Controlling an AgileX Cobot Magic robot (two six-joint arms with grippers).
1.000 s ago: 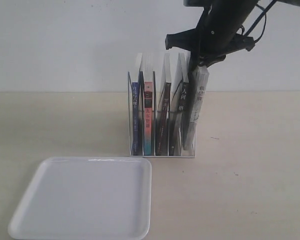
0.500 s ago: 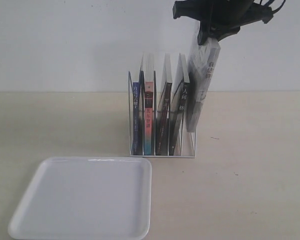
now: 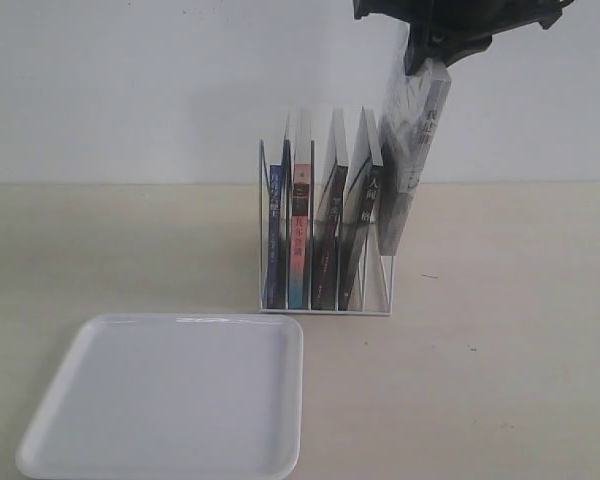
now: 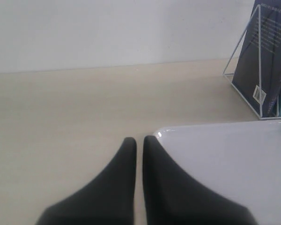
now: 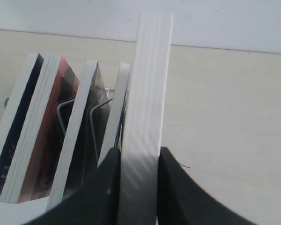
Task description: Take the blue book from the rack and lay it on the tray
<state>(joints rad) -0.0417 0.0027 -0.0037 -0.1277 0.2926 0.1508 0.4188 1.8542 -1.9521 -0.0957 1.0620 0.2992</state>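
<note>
Blue book (image 3: 272,238) stands upright in the leftmost slot of the rack (image 3: 325,312), centre frame, spine to cam. My R gripper (image 3: 435,45), upper right, is clamped on the grey-white book (image 3: 412,150) at the opposite end, i.e. wrong vol. L gripper (image 4: 139,143), fingers together by the tray (image 3: 160,400) corner, looks nearer the target.

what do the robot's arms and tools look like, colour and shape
Both tools are matte black. The left tool has two smooth fingers tapering to rounded tips; the right tool has the same wedge-like fingers. The right arm is black too. No markings show.
</note>
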